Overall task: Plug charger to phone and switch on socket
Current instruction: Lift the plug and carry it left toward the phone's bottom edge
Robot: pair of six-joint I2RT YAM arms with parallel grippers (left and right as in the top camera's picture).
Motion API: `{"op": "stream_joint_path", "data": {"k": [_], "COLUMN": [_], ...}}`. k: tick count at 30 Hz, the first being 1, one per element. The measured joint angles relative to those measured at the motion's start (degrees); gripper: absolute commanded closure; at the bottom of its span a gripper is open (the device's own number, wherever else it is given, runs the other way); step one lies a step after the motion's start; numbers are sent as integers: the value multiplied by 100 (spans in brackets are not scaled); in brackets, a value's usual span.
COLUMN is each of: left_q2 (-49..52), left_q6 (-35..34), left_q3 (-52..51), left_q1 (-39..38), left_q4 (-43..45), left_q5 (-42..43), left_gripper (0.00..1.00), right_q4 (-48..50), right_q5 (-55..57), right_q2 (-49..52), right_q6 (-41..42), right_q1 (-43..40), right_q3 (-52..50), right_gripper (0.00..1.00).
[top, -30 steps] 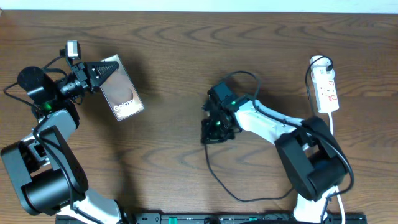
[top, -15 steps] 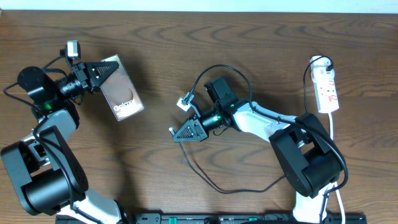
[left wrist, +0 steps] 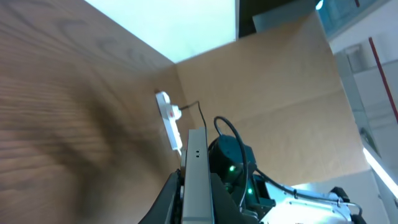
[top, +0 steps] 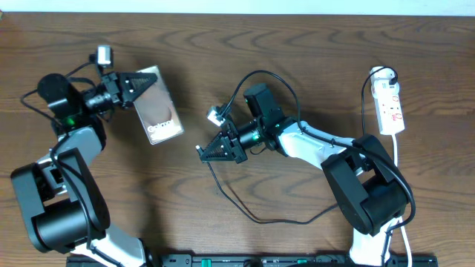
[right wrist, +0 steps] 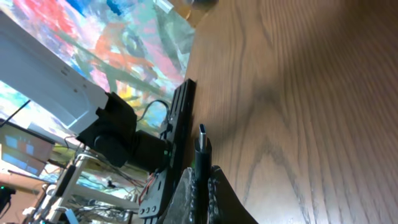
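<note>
Dark wood-grain bench [top: 223,44] is filling the overhead view, with a pale strip running along its far edge.

Far left: left end effector [top: 138,81] is sitting clamped on the upper corner of the phone [top: 159,113], fingers squeezed onto it. The phone is showing its face to the overhead camera, white "Galaxy" lettering visible, long axis angling down-right. Left wrist view is seeing it edge-on, standing straight up between the fingers. The slab is hanging clear of the bench.

Centre: right end effector [top: 203,152] is pointing left toward the phone, well apart from it, jaws pinched on the charger [top: 256,216] near its end. Plug tip [right wrist: 202,132] is sticking out past the fingertips in the right wrist view. The rest of the cable is passing under the right arm [top: 319,144] and trailing in a wide curve toward the bench's near edge.

Far right: socket [top: 391,106] is lying flat near the right edge, long axis running front to back, red markings facing up, something black sitting at its far end. White cord [top: 395,148] is running down from it beside the right arm. Socket is sitting well apart from both end effectors.
</note>
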Motion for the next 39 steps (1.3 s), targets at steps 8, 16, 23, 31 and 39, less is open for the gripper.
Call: {"op": "stream_joint_path", "data": {"k": [8, 16, 23, 31, 39], "left_q2": [0, 0, 0, 0, 0], "left_q6": [15, 107, 109, 111, 109], "left_q3": [0, 0, 0, 0, 0], "left_q1": [-284, -280, -280, -302, -555], "left_q4": [9, 81, 98, 98, 96], "left_q5": [0, 2, -2, -109, -669], "left_gripper": [93, 92, 93, 93, 93], "right_q4": [603, 997, 1578, 2371, 2389], "right_q5": [-415, -678, -901, -868, -737], "right_q2": [0, 46, 422, 442, 442], "right_q6": [96, 122, 332, 1010, 1266], "right_q1": [2, 7, 9, 11, 13], "right_q3": [0, 0, -2, -4, -4], "right_gripper": [99, 99, 99, 99, 99]}}
